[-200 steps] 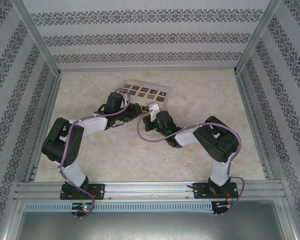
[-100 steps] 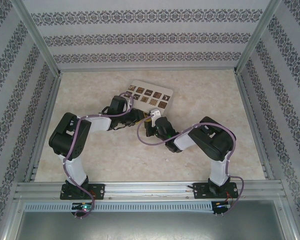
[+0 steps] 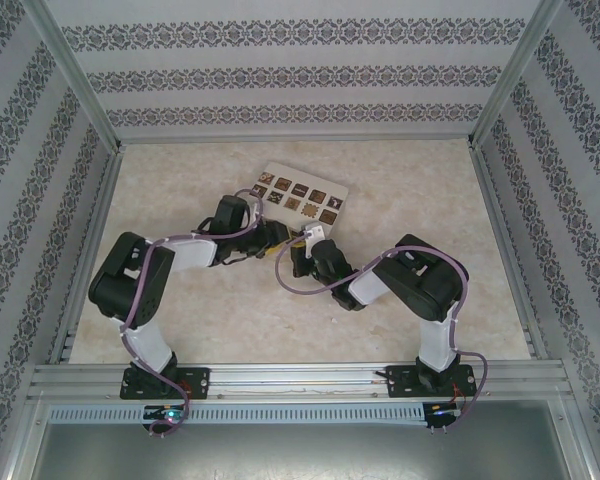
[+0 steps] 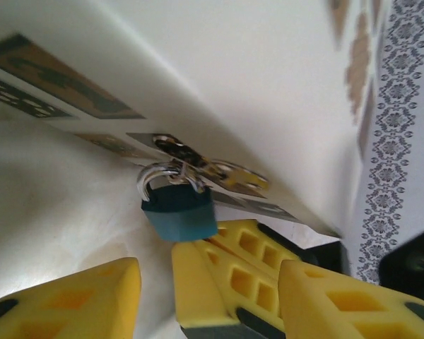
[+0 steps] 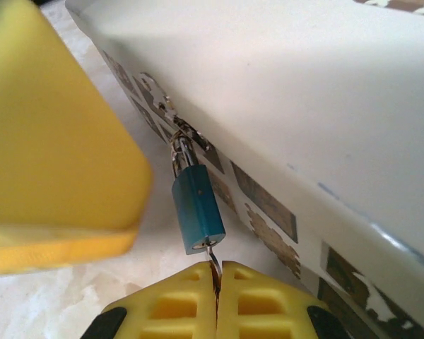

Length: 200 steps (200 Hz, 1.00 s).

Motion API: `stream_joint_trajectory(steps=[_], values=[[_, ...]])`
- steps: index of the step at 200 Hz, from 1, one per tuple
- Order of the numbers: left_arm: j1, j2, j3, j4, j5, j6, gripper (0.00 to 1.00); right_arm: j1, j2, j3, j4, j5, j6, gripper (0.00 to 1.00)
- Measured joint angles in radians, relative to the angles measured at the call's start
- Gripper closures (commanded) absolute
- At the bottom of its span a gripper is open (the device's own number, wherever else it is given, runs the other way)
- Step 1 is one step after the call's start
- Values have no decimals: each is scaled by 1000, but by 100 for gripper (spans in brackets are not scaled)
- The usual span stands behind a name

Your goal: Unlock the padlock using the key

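Right wrist: right fingers (image 5: 263, 305) clamp the thin silvery key (image 5: 213, 257), tip at the blue silver-shackled padlock (image 5: 197, 208) hanging off the white patterned box (image 5: 304, 106) toward the desk's far edge; left fingers (image 4: 63, 304) spread beside it, probably for steadying.

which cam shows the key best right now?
Right wrist: the key is a thin sliver pinched in the right hand, its tip at the bottom of the padlock. Left wrist: padlock clear, key hidden. Top: too small to tell.
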Motion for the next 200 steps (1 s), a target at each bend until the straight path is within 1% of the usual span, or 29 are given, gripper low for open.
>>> stream_joint_trajectory(steps=[52,82,120,200], values=[[119,-233,-91,-8,-17,34,43,10,-7,-3,-11,3,22,100],[140,-325,-182,38,-46,27,43,10,-50,2,-83,-8,45,100],[143,-354,-281,130,-63,-24,43,11,-79,32,-177,-33,105,100],[143,-337,-376,298,-87,-132,48,19,-80,69,-228,-82,289,100]])
